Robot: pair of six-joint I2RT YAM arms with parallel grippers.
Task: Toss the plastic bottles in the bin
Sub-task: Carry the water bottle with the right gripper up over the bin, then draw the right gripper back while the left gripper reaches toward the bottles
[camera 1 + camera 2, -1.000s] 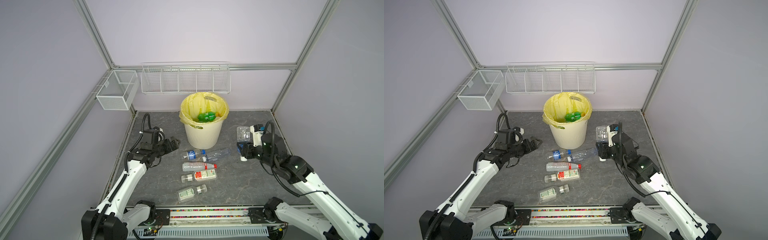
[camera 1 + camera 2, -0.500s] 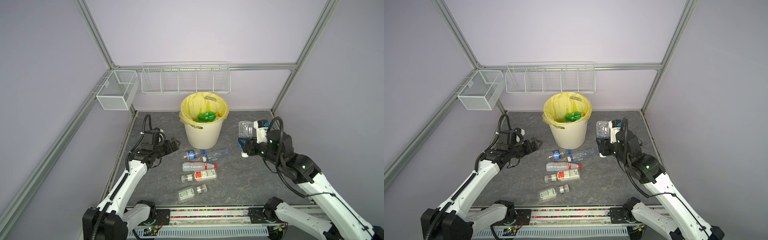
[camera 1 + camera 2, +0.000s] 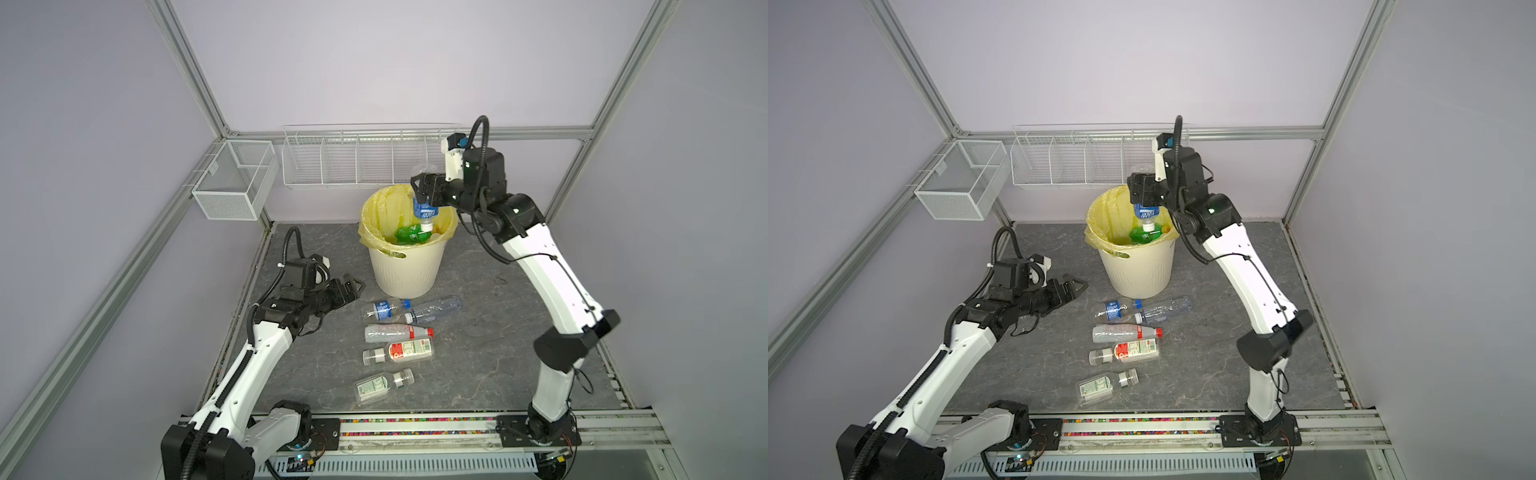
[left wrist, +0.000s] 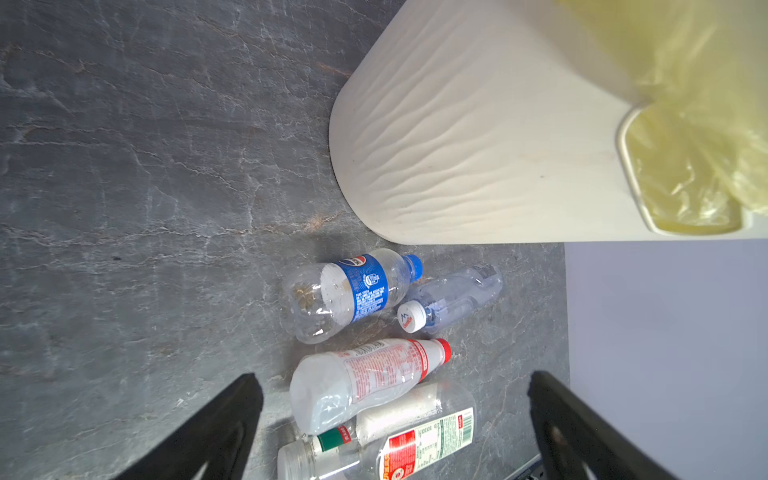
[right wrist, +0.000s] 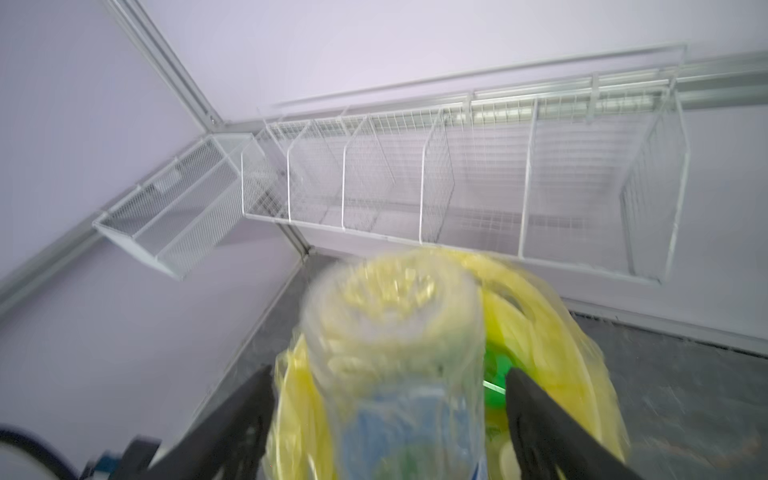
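While the right gripper [image 3: 423, 192] hangs over the bin [image 3: 405, 270], a clear bottle with a blue label [image 3: 424, 212] points cap-down into the yellow bag [image 3: 374, 216]. The wrist picture is blurry, but the fingers [image 5: 540, 424] seem spread wide, not touching it. A green bottle [image 3: 409, 233] lies inside. The left gripper [image 3: 355, 286] is wide apart and holds nothing, near five bottles [image 3: 397, 332] lying on the table [image 3: 498, 353].

Lilac walls [image 3: 395, 62], aluminium frame [image 3: 189, 66], grey veined floor [image 3: 478, 353]. Divided wire rack [image 3: 353, 162] hangs just behind the right gripper [image 3: 422, 194]; small mesh basket [image 3: 232, 183] lies well to its left.
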